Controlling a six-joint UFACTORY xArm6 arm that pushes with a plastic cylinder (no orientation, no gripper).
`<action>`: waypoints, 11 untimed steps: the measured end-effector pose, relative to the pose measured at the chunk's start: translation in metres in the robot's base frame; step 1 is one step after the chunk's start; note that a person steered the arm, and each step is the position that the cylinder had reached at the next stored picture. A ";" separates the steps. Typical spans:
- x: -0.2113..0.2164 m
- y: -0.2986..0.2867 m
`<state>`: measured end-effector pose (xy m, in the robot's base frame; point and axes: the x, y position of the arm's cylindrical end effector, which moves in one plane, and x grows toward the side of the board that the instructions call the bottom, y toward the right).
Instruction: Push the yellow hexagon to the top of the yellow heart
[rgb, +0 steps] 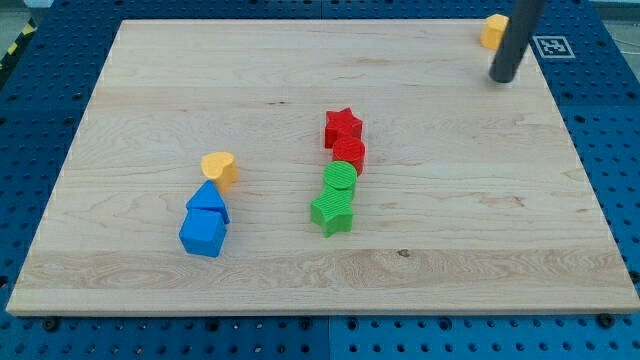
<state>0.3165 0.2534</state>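
Observation:
The yellow hexagon (492, 31) sits at the top right corner of the wooden board (150, 90), partly hidden by my rod. My tip (503, 78) rests on the board just below and to the right of the hexagon, close to it. The yellow heart (219, 167) lies far away at the left of the middle, just above a blue triangle (208, 198).
A blue cube (203, 232) touches the blue triangle from below. In the middle, a red star (343, 126), a red cylinder (349, 153), a green cylinder (340, 179) and a green star (332, 212) form a column. A fiducial tag (551, 46) lies off the board's top right.

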 end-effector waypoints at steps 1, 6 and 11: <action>-0.013 0.015; -0.115 0.010; -0.076 -0.012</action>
<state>0.2410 0.2419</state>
